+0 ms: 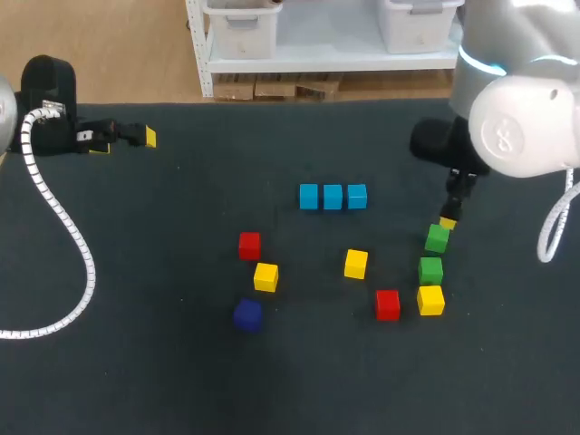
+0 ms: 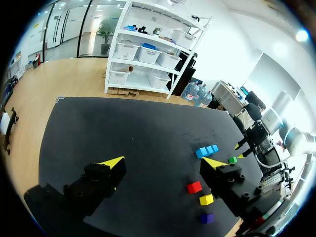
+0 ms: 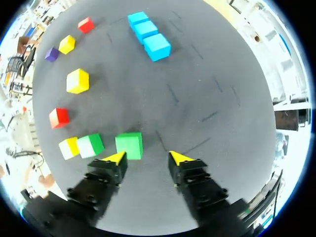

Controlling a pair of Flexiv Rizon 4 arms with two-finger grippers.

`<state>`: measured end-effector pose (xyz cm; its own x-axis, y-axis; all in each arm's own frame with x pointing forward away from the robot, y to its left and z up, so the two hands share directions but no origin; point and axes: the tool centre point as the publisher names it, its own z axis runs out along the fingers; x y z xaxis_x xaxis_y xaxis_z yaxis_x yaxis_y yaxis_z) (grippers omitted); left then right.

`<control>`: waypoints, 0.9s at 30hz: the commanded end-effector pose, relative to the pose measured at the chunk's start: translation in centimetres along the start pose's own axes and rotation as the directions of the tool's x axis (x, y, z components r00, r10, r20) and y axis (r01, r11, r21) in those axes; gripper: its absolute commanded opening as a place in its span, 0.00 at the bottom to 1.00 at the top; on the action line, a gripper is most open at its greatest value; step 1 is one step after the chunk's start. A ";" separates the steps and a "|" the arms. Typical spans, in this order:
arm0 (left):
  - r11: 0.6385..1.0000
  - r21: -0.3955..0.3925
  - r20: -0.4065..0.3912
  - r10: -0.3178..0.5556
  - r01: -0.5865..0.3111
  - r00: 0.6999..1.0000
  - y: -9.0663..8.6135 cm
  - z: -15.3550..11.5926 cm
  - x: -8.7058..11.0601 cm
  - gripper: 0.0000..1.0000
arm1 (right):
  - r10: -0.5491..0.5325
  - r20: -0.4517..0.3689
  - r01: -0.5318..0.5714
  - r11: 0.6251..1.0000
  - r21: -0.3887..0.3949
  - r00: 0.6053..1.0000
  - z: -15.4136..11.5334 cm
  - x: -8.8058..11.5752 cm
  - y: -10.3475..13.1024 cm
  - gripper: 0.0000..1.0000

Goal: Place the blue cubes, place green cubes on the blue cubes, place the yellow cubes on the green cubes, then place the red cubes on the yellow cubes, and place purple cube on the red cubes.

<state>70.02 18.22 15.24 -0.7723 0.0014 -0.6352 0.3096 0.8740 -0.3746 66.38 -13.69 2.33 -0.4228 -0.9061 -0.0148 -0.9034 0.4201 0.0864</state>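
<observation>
**Head view.** The left claw (image 1: 145, 137) sits at the left edge of the worktop (image 1: 136, 362), well apart from every cube. Its gap cannot be judged from here. The right claw (image 1: 449, 220) hangs just over the green cube (image 1: 437, 238). In a line beyond that cube lie the second green cube (image 1: 430, 270) and then the end yellow cube (image 1: 430, 300). The near red cube (image 1: 388, 304) is just beside that yellow one. The three blue cubes (image 1: 333, 197) form a tight row, off to the right claw's side toward mid-worktop. The middle yellow cube (image 1: 356, 264) lies between that row and the near red cube. Farther off is a loose cluster of the far red cube (image 1: 249, 245), far yellow cube (image 1: 265, 276) and purple cube (image 1: 246, 314).

**Left wrist view.** The left claw (image 2: 163, 163) is spread wide and holds nothing, with bare worktop between its fingers. The blue cubes (image 2: 206, 150) lie ahead, past one finger. The far red cube (image 2: 194, 187), far yellow cube (image 2: 206, 199) and purple cube (image 2: 207, 217) lie close beside that same finger.

**Right wrist view.** The right claw (image 3: 148, 158) is open at a fair gap and grips nothing. The green cube (image 3: 129, 145) sits just ahead of one fingertip, off the centre of the gap. The second green cube (image 3: 90, 145) is beside it, with the end yellow cube (image 3: 69, 147) against that one. The blue cubes (image 3: 148, 34) are well ahead.
</observation>
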 end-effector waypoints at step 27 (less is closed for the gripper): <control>1.000 0.011 0.006 0.002 -0.002 1.000 0.2 0.0 0.1 1.00 | -0.060 -0.009 0.060 0.998 -0.026 0.998 3.5 -0.8 0.4 0.26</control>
<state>70.02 18.22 15.24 -0.7723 0.0014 -0.6352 0.3096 0.8740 -0.3746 66.19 -12.48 -1.04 -0.3631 -0.9317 -0.0037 -0.9246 0.3598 0.1252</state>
